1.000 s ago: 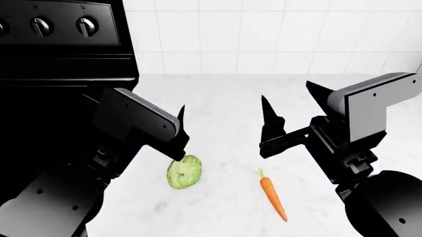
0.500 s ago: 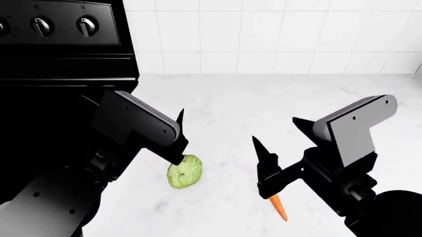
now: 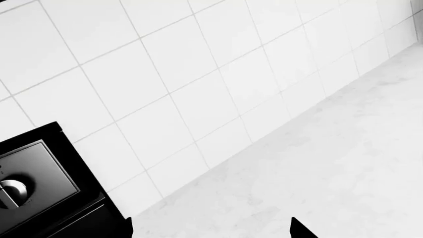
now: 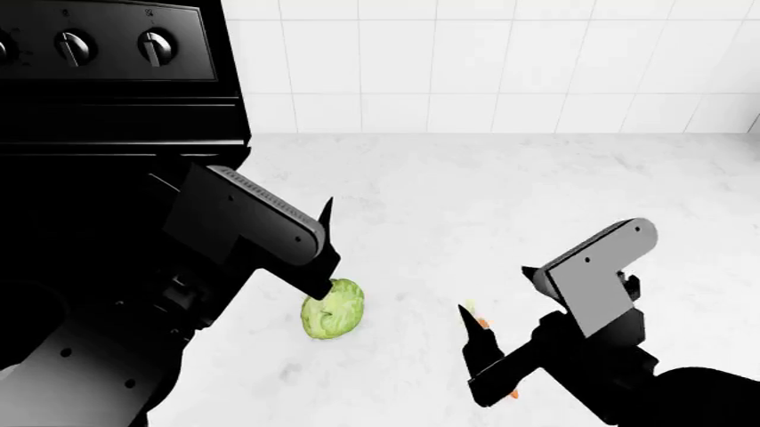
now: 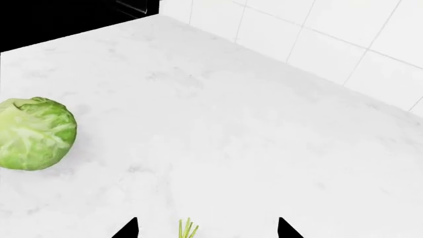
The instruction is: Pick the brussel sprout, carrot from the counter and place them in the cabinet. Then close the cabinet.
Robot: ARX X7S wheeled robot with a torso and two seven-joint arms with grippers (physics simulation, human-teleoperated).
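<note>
White, grey-veined counter (image 4: 475, 187) filling most of the head view, backed by a white tiled wall (image 4: 499, 62). At far left, a black stove (image 4: 107, 71) with round knobs (image 4: 74, 46) on its panel; a corner of the same panel visible in the left wrist view.

Left arm (image 4: 244, 222) angled down from the stove side, left gripper (image 4: 323, 258) low over the counter, one dark fingertip (image 4: 324, 212) pointing up and the lower part right against the sprout's upper edge. Whether touching or just above: cannot tell. In the left wrist view only two black tips (image 3: 300, 230) at the frame's edge, set apart, with bare counter between and nothing held.

Right arm (image 4: 594, 285) at lower right, right gripper (image 4: 504, 311) coming down over the carrot, fingers spread wide. In the right wrist view, two dark tips (image 5: 126, 230) well apart with the carrot's green tuft (image 5: 187, 229) between them; no contact visible.

Sprout (image 4: 333, 309) resting on the counter, left of centre, round and pale green; also seen in the right wrist view, well off to one side of that gripper.

Carrot (image 4: 480, 322) lying on the counter right of the sprout, mostly hidden behind the right gripper's near finger, only slivers of orange showing.
</note>
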